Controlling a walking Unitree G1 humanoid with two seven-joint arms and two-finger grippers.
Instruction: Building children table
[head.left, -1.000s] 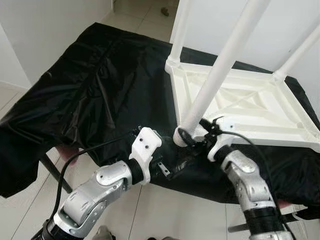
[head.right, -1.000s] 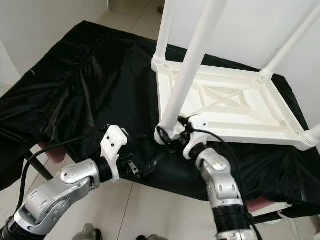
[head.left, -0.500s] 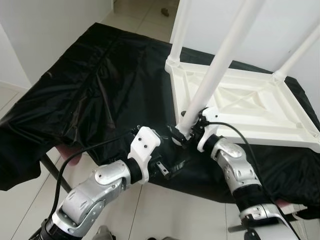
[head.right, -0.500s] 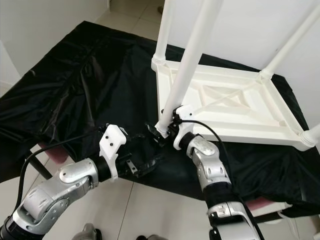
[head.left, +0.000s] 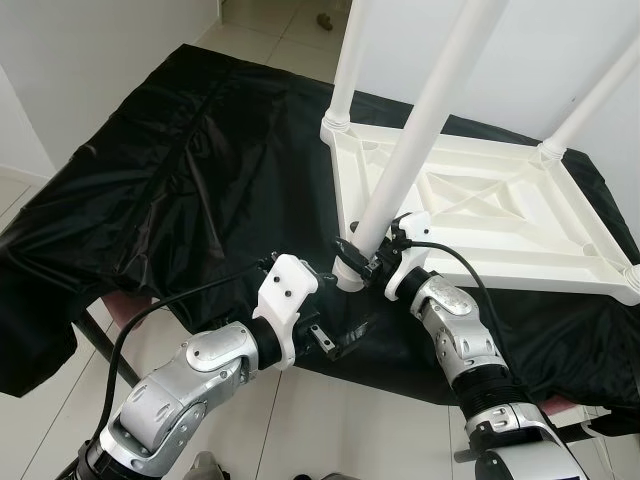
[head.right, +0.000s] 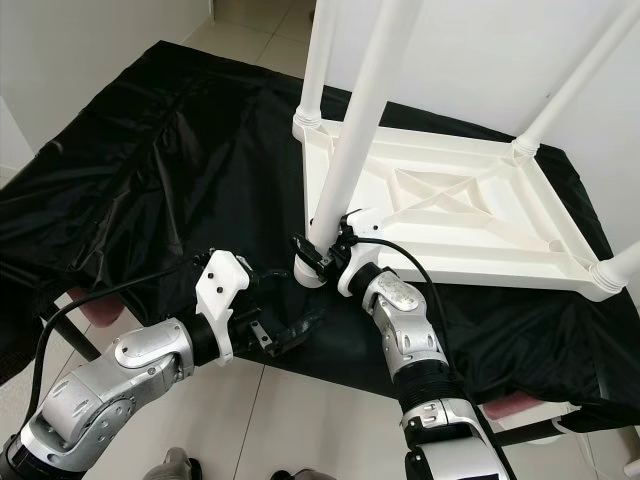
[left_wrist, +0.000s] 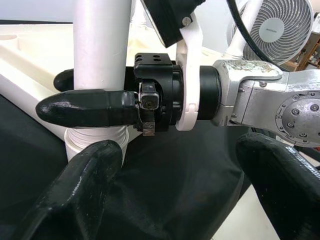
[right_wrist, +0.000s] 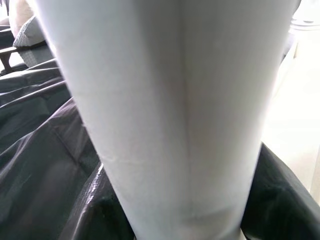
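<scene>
The right gripper (head.left: 362, 262) has its two black fingers (left_wrist: 87, 107) clasped around the lower end of a white table leg (head.left: 415, 140), one finger on each side of the tube, just above the ribbed end of the leg. That end sits at the near left corner of the upturned white tabletop (head.left: 500, 215), which lies underside up, right of and beyond the gripper, on a black cloth (head.left: 180, 190). Three more legs stand upright at its other corners. Just left of and nearer than the held leg, the left gripper (head.left: 340, 343) hovers over the cloth's edge with its fingers spread wide, gripping nothing. A white fan (left_wrist: 276, 31) stands beyond the right arm.
</scene>
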